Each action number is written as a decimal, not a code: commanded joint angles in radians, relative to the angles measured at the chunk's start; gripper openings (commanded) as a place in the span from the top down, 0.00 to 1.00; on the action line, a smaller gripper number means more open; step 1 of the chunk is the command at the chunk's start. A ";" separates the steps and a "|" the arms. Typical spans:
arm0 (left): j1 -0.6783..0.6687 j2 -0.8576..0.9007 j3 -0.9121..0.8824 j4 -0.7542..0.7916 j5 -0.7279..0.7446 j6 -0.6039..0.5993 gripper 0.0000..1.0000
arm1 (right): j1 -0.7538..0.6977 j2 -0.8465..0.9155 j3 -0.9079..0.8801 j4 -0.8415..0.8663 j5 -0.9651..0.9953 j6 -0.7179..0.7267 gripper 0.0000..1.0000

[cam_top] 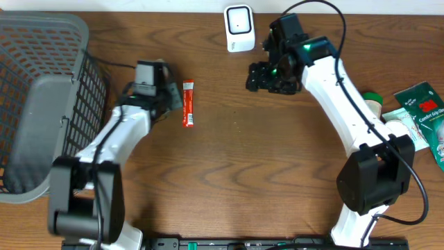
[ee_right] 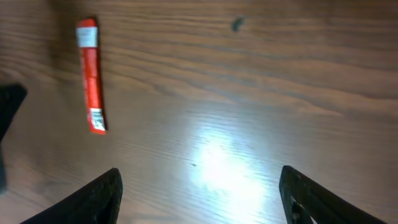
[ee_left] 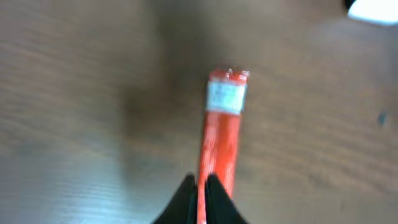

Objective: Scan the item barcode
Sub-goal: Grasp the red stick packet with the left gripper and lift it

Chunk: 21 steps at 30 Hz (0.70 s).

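A slim red packet (cam_top: 188,104) with white label patches lies on the wooden table, left of centre. My left gripper (cam_top: 171,103) is at its left side. In the left wrist view the gripper (ee_left: 202,186) has its jaws shut on nothing, in front of the near end of the red packet (ee_left: 222,137). A white scanner (cam_top: 238,28) stands at the table's back edge, and its corner (ee_left: 373,9) shows in the left wrist view. My right gripper (cam_top: 267,78) hovers open below the scanner. In the right wrist view the gripper (ee_right: 199,199) holds nothing, and the packet (ee_right: 91,74) lies far left.
A grey mesh basket (cam_top: 35,104) fills the left side of the table. Green packages (cam_top: 423,104) and a green-capped bottle (cam_top: 374,101) sit at the right edge, beside the right arm.
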 commanded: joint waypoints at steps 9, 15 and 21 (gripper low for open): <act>-0.027 0.237 0.010 0.215 -0.187 0.010 0.92 | -0.044 0.001 0.012 -0.018 0.001 -0.057 0.24; -0.034 0.302 0.010 0.198 0.028 -0.026 0.93 | -0.050 0.001 0.012 -0.023 0.001 -0.064 0.24; -0.066 0.302 0.010 0.183 0.344 -0.026 0.93 | -0.060 0.001 0.012 -0.037 0.001 -0.068 0.23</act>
